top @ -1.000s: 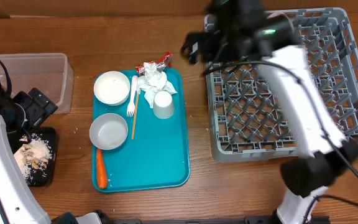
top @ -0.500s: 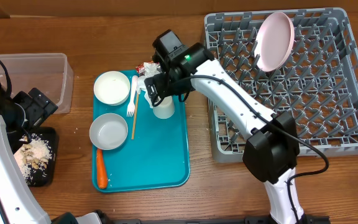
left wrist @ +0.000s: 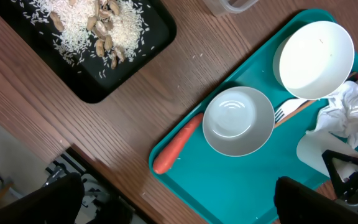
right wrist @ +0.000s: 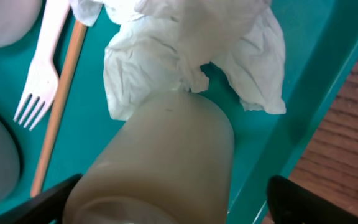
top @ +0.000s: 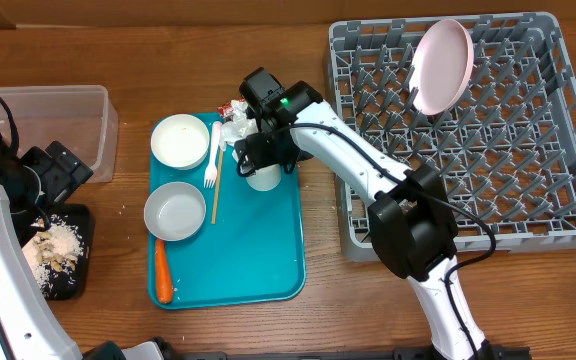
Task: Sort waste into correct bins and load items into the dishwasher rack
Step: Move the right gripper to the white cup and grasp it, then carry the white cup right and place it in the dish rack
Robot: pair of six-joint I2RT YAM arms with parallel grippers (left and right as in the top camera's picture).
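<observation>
The right hand [top: 263, 160] straddled the white cup [right wrist: 160, 155] on the teal tray [top: 258, 250], fingers spread wide around it. The left hand [top: 56, 170] hung open near the black tray [left wrist: 143, 38].

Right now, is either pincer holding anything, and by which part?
Nothing is held yet. The right pincer straddles the white cup at its sides, jaws open, a gap showing beside it. The left pincer is open and empty.

Cup [right wrist: 157, 158] on tray [top: 258, 262], L of rack [top: 528, 160]
</observation>
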